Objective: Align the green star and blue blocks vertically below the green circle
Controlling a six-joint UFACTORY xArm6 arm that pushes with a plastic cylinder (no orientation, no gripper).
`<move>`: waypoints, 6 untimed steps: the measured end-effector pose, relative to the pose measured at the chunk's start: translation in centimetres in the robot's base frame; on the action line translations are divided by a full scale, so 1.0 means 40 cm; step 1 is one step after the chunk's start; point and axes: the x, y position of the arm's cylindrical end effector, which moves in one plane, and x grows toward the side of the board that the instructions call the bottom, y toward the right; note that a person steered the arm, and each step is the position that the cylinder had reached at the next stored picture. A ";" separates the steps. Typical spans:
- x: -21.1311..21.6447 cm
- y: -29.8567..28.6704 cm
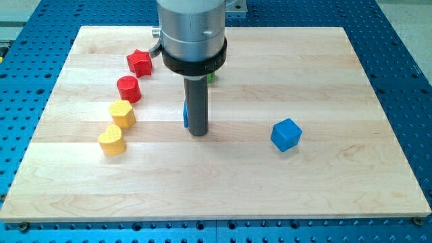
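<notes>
While we look from the near edge of the wooden board [223, 196] toward the far one, we first meet the yellow heart block [112, 141] at near left and the blue cube [285, 134] at near right. Our rod carries no claw, so it neither opens nor closes; my tip [198, 133] rests mid-board, well left of the cube. A second blue block [185, 113] shows as a sliver touching the rod's left side, mostly hidden. Farther left sit a yellow hexagon [122, 114], a red cylinder [128, 88] and a red star [140, 63]. A green block [211, 77] peeks out behind the arm; its shape we cannot tell.
</notes>
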 end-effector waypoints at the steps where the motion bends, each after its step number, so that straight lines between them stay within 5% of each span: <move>1: 0.059 -0.057; 3: -0.077 0.010; 4: -0.032 0.125; 6: -0.035 0.672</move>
